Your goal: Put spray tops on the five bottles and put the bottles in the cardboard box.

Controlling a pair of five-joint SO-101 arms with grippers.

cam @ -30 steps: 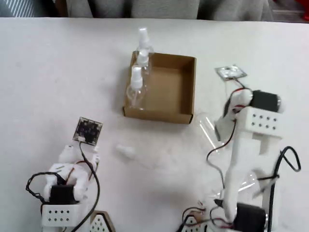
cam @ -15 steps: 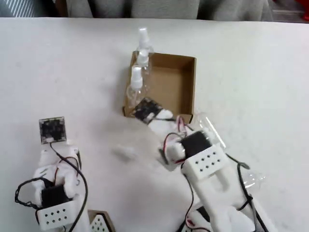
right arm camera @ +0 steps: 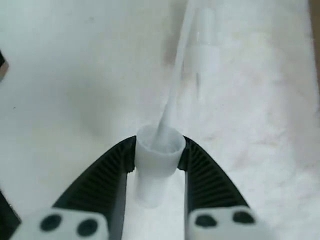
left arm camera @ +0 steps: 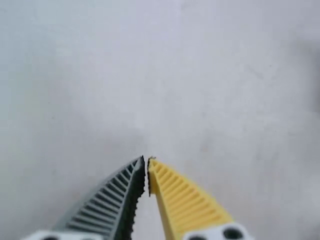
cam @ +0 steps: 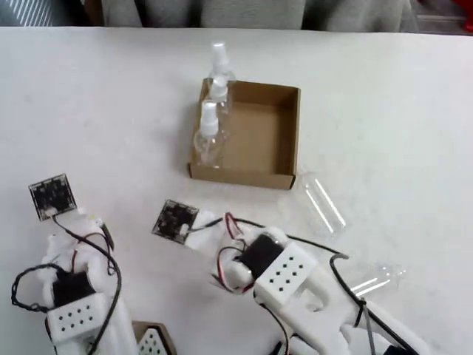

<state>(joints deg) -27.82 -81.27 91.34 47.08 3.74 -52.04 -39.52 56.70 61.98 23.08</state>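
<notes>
My right gripper (right arm camera: 156,146) is shut on a white spray top (right arm camera: 156,159), whose thin tube points away over the white table. In the high view my right arm (cam: 284,275) lies in front of the cardboard box (cam: 284,137), its wrist at the front left of the box. Three clear bottles with spray tops (cam: 209,132) stand along the box's left wall. Two clear bottles without tops lie on the table: one (cam: 323,205) by the box's front right corner, another (cam: 375,278) nearer the right arm's base. My left gripper (left arm camera: 147,163) is shut on nothing above bare table.
My left arm (cam: 70,296) sits at the front left corner of the table. A small cardboard piece (cam: 151,339) shows at the front edge beside it. The table (cam: 96,111) is white and bare to the left of the box and behind it.
My right arm swung from right of the box across to its front left and closed on the spray top that lay there. My left arm drew away to the left.
</notes>
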